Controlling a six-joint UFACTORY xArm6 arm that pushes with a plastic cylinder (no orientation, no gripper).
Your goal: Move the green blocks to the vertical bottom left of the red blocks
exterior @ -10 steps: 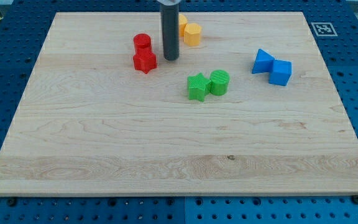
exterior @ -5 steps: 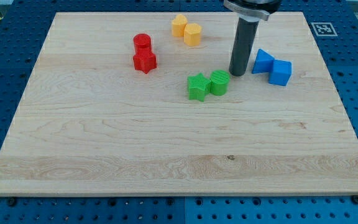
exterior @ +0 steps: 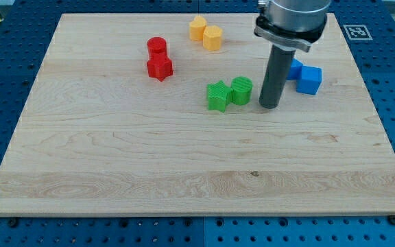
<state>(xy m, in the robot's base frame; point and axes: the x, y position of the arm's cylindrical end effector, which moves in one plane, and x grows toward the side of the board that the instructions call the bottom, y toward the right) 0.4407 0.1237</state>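
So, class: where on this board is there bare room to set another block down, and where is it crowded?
Free: the whole lower half of the board, below the green star and green cylinder, and the left side below the red blocks. Crowded: the upper strip, with yellow blocks, blue blocks and my tip.

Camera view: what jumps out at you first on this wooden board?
The big dark rod coming down from the view's top, with my tip on the board just right of the green blocks. Behind the rod sit the blue blocks, partly hidden. The red blocks stand at the upper left, and the yellow blocks near the top edge.
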